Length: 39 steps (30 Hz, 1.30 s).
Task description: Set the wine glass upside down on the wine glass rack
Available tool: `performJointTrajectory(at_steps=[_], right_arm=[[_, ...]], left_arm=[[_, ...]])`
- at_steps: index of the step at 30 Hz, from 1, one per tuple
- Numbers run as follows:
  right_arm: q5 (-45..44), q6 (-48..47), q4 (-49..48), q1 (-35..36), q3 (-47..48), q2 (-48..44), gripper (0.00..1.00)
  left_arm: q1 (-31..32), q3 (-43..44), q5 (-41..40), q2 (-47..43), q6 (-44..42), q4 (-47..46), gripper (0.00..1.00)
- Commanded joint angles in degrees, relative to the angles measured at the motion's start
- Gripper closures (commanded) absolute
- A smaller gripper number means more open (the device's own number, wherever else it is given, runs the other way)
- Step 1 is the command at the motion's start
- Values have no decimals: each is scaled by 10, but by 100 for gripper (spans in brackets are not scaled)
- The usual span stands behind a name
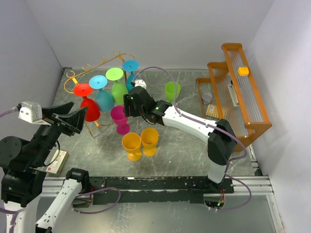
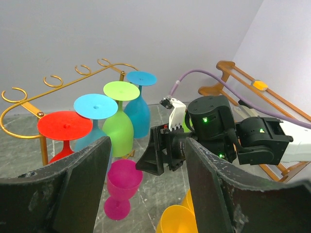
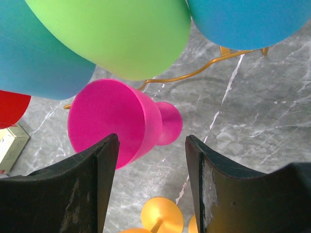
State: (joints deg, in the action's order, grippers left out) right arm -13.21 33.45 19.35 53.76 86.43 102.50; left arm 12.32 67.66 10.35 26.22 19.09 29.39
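We see the smooth magenta glass (image 2: 122,187) upright, stem vertical — left gripper (image 2: 146,150) and right gripper (image 3: 150,145) gape wide.

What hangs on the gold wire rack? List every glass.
Four hang upside down: the red glass, light blue glass, green glass and teal glass. Their bowls cover most of the rack below its rails; anything behind them is hidden.

The left arm (image 1: 29,148) and right arm (image 1: 189,121) pair white links with black joints, purple cables (image 2: 194,71) run along them, green lights (image 2: 204,119) dot the right, and the right gripper (image 3: 151,140) has dark, scuffed wedge fingers (image 3: 82,189).
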Motion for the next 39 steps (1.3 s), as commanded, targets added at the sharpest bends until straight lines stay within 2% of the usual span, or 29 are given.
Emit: performJointTrajectory(at_steps=[1,7,11,14,20,21,29,32,34,39], right_arm=[[-13,24,-19,2,-3,8,43],[-24,19,-9,6,16,40,50],[-43,13,-4,10,16,45,58],[-64,10,-1,11,3,36,69],[-102,4,-10,12,-52,-10,98],[-106,1,-13,12,-61,-18,100],[-143,-6,-96,12,-172,-136,100],[-165,-9,-149,12,-229,-199,100],[-179,-14,-185,12,-263,-238,100],[-193,-39,-249,12,-330,-337,100]], left_arm=[[-4,-5,5,0,5,-18,27],[-4,-3,-9,3,5,-13,27],[-4,2,-8,12,5,-11,27],[-4,9,-10,18,4,-8,27],[-4,28,-26,31,-17,-1,27],[-4,29,-25,33,-18,-2,27],[-4,41,3,77,29,-7,30],[-4,52,46,103,51,-5,25],[-4,52,107,121,60,-16,23],[-4,21,194,150,128,-99,21]])
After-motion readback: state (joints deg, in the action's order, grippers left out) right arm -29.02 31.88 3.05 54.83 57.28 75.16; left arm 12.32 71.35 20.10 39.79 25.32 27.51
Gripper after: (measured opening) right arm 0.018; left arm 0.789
